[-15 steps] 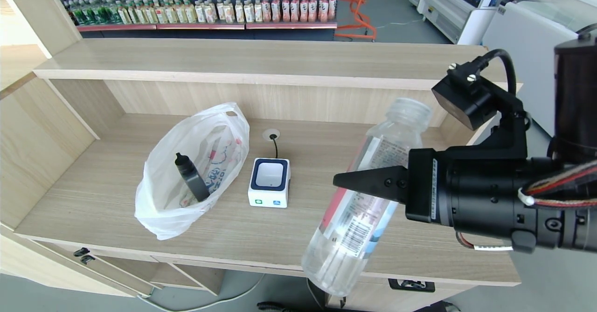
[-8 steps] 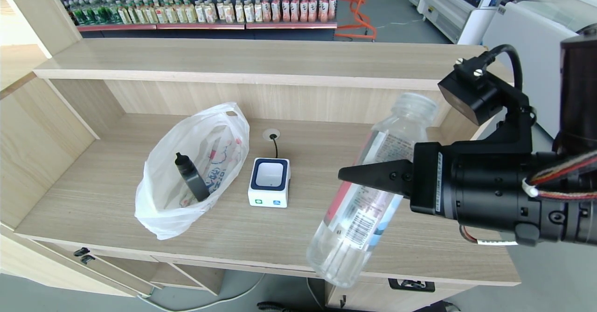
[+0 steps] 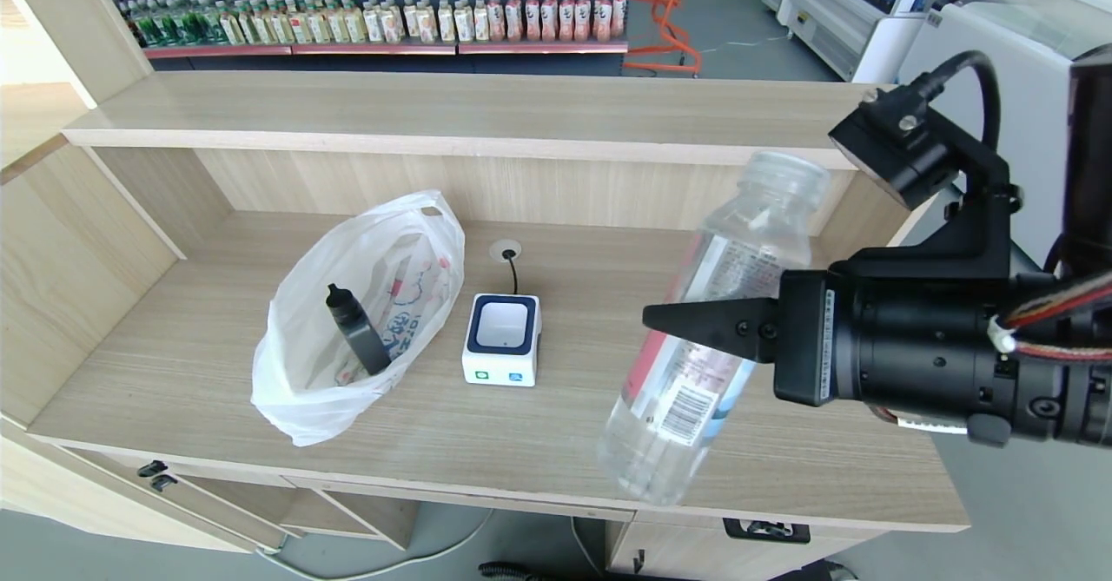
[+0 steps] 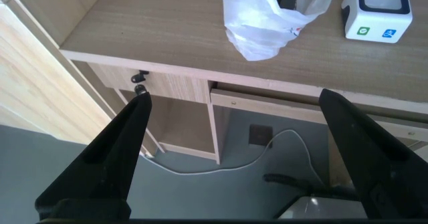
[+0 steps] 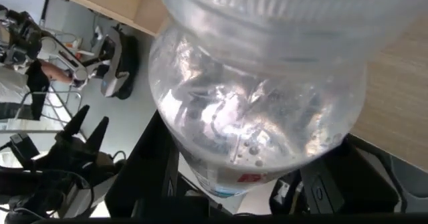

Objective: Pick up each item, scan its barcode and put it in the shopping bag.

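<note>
A clear water bottle (image 3: 695,338) hangs tilted above the right part of the wooden counter (image 3: 217,364), cap up and to the right, barcode (image 3: 686,412) facing forward. My right gripper (image 3: 695,329) is shut on its middle. In the right wrist view the bottle (image 5: 267,103) sits very close to the camera. A white shopping bag (image 3: 356,320) lies open at the left with a dark bottle (image 3: 356,329) inside. The white barcode scanner (image 3: 502,338) stands just right of the bag. My left gripper (image 4: 234,157) is open, above and out past the counter's front edge near the bag (image 4: 267,17).
The counter has a raised back wall (image 3: 521,181) and a side wall at the left. The scanner's cable (image 3: 512,273) runs into a hole behind it. Drawers (image 4: 267,110) sit under the front edge. Shelves of drinks (image 3: 373,21) stand far behind.
My right gripper has lifted the water bottle up and a little to the right, and the bottle now stands steeper. The bag and scanner have not moved.
</note>
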`<state>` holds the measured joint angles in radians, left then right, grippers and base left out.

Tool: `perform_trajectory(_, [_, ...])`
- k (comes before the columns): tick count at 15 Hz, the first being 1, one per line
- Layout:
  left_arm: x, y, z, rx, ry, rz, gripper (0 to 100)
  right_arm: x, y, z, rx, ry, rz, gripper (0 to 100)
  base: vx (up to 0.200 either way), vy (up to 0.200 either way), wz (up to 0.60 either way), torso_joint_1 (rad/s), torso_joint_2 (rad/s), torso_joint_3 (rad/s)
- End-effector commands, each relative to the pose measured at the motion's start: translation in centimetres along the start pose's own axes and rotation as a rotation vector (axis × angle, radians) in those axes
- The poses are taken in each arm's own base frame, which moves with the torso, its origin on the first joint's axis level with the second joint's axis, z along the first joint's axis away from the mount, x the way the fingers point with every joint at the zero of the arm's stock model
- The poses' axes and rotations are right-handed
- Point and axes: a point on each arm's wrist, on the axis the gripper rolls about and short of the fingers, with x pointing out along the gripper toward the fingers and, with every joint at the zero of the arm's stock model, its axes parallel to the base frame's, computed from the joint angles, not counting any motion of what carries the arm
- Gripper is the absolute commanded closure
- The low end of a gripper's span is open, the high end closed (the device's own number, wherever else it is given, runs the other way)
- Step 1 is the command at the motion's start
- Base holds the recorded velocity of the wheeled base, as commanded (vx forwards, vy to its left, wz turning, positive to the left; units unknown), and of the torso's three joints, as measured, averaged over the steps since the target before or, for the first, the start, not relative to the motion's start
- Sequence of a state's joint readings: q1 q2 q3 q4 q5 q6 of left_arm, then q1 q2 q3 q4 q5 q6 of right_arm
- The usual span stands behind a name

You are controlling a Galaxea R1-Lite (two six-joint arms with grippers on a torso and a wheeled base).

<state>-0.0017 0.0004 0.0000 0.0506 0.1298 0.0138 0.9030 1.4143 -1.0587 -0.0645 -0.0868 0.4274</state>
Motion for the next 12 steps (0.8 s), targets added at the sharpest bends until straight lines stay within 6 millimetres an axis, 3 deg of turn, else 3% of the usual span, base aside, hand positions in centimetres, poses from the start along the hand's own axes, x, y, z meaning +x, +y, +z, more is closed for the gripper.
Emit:
perform_trajectory(1, [0.0, 0.0, 0.0, 0.000, 0.001, 0.001, 0, 0.4, -1.9, 0.9, -0.142, -0.106, -0.092, 100, 0.000, 0.000, 0.00, 0.000, 0.00, 0.000])
perform_trajectory(4, [0.0, 0.0, 0.0, 0.000, 0.001, 0.001, 0, 0.1, -4.4, 0.6, -0.462, -0.228, -0.177, 100, 0.000, 0.000, 0.00, 0.000, 0.00, 0.000])
perform_trajectory(6, [0.0, 0.0, 0.0, 0.000, 0.001, 0.001, 0, -0.6, -5.6, -0.6, -0.617, -0.247, -0.221, 100, 0.000, 0.000, 0.00, 0.000, 0.00, 0.000])
perform_trajectory(9, [0.0, 0.0, 0.0, 0.000, 0.000, 0.001, 0, -0.3, -7.5, -2.6, -0.679, -0.270, -0.270, 100, 0.000, 0.000, 0.00, 0.000, 0.00, 0.000])
perform_trajectory(12, [0.0, 0.0, 0.0, 0.000, 0.001, 0.001, 0, 0.8, -9.2, -1.8, -0.804, -0.329, -0.311, 100, 0.000, 0.000, 0.00, 0.000, 0.00, 0.000])
